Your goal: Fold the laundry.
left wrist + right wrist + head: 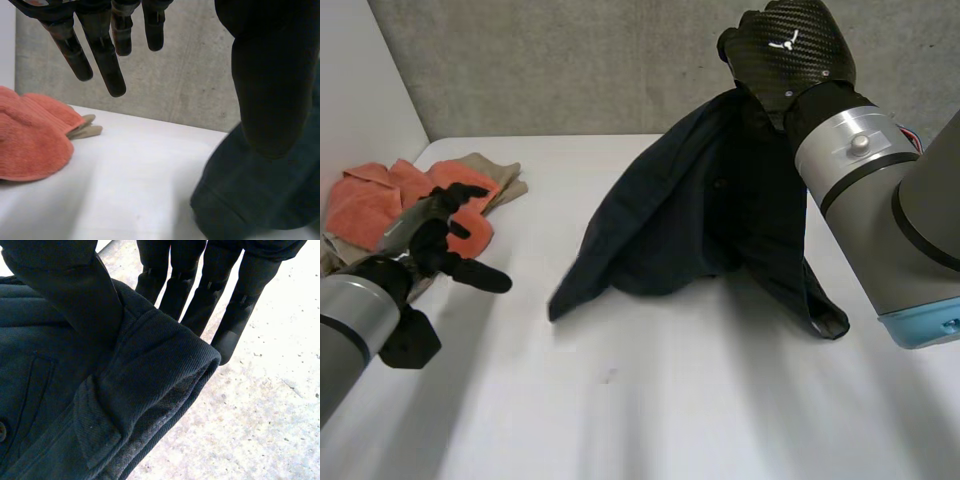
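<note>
A dark navy garment (700,220) hangs from my right hand (785,50), which is raised high at the back right. Its lower part trails onto the white table (670,400). In the right wrist view the thumb (75,290) presses a hemmed edge of the garment (140,405) against the straight fingers (215,285). My left hand (440,245) hovers low over the table's left side, apart from the garment, fingers (105,60) straight and holding nothing. The garment's lower edge (240,200) lies on the table beyond that hand.
An orange towel (380,205) lies bunched at the far left, seen too beside my left hand (30,145). A beige cloth (495,175) lies partly under it. A grey concrete wall (570,60) runs behind the table.
</note>
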Controlling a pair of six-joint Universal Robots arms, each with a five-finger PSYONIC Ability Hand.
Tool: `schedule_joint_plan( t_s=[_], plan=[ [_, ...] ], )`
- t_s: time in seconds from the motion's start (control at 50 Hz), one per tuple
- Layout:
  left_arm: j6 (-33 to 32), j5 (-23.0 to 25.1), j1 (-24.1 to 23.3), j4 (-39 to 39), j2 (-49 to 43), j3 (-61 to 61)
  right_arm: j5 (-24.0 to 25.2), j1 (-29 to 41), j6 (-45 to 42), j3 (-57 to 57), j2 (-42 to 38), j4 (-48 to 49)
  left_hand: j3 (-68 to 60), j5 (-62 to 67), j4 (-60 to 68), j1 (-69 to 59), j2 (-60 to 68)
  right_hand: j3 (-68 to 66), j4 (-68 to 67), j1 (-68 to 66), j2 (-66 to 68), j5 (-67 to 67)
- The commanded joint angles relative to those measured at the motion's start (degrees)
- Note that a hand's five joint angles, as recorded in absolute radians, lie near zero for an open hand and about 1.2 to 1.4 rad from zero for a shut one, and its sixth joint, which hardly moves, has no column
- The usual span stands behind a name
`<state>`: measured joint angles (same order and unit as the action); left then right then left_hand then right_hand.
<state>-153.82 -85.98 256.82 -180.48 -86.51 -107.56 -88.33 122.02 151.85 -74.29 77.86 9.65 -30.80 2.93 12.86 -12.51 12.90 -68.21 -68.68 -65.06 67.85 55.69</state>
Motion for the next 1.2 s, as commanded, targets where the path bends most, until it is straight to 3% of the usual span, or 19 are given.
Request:
schedule_joint_plan(
  t_s=[0.02,0.14,0.32,0.54,0.72,0.78,0.84,0.86,0.88,0.94,1.02,1.1,1.18,1.2],
  plan=[
    [-1.1,4.8,0.8,-3.2,-2.5,-2.0,-0.4,1.0,0.2,0.4,0.3,0.0,19.7,-1.9,-1.8,1.5,-1.9,-11.8,-11.3,-14.9,12.1,14.3],
    [-1.4,4.4,-4.0,-6.9,-10.0,0.4,-1.3,2.1,0.0,0.3,0.4,-0.1,19.7,-1.9,-1.8,1.5,-1.9,-11.8,-11.3,-14.9,12.1,14.3],
    [-0.8,2.5,-12.5,-6.2,-17.6,4.4,-2.4,2.1,-0.9,0.2,0.0,-0.1,19.2,-1.4,-1.3,0.9,-1.3,-11.8,-11.3,-14.9,12.1,14.3],
    [-0.8,-11.0,-20.0,-9.0,-26.8,12.2,-2.4,2.0,-0.9,-1.1,0.9,-0.2,19.1,-1.2,-1.1,0.8,-1.2,-11.8,-11.3,-14.9,12.1,14.3],
    [0.5,-11.6,-25.2,-4.9,-34.2,18.7,-2.8,2.3,-0.8,-1.3,1.0,-0.2,18.2,-0.4,-0.3,-0.1,-0.3,-11.8,-11.3,-14.9,12.1,14.3],
    [1.9,-14.0,-25.4,-4.8,-35.4,19.6,-3.2,2.3,-0.7,-1.5,1.0,-0.2,6.0,11.9,11.9,-12.3,11.9,-11.8,-11.3,-14.9,12.1,14.3],
    [2.2,-19.3,-24.7,-5.8,-35.4,19.9,-3.3,2.0,-0.6,-1.8,1.1,0.0,-15.7,33.6,33.6,-34.0,33.6,-11.8,-11.3,-14.9,12.1,14.3],
    [1.9,-21.7,-24.0,-6.3,-34.9,20.2,-3.3,1.9,-0.6,-1.9,1.1,0.0,-34.7,52.6,52.7,-53.0,52.6,-11.8,-11.3,-14.9,12.1,14.3],
    [1.6,-22.9,-23.7,-6.5,-34.3,20.1,-3.4,1.7,-0.6,-2.0,1.2,0.0,-43.9,61.8,61.8,-62.2,61.8,-11.8,-11.3,-14.9,12.1,14.3],
    [-0.9,-24.9,-22.2,-6.6,-30.0,19.1,-3.4,0.9,-0.9,-2.2,1.2,-0.4,-49.2,67.1,67.1,-67.5,67.1,-11.8,-11.3,-14.9,12.1,14.3],
    [-5.6,-21.1,-18.9,-7.2,-18.0,16.0,-3.2,-0.9,-1.5,-1.9,2.5,-3.4,-49.2,67.1,67.1,-67.5,67.1,-11.8,-11.3,-14.9,12.1,14.3],
    [-10.2,-10.6,-15.7,-7.3,-6.3,14.7,-2.2,-3.3,-1.8,-1.5,6.1,-6.2,-49.2,67.1,67.1,-67.5,67.1,-11.8,-11.3,-14.9,12.1,14.3],
    [-11.3,-0.1,-14.1,-5.9,-4.5,13.1,-0.8,-3.2,-1.9,-1.6,7.2,-7.4,-49.2,67.1,67.1,-67.5,67.1,-11.8,-11.3,-14.9,12.1,14.3],
    [-11.1,1.0,-14.0,-5.3,-4.5,12.4,-0.7,-2.8,-1.7,-1.6,7.0,-7.4,-37.7,55.6,55.7,-56.0,55.6,-11.8,-11.3,-14.9,12.1,14.3]
  ],
)
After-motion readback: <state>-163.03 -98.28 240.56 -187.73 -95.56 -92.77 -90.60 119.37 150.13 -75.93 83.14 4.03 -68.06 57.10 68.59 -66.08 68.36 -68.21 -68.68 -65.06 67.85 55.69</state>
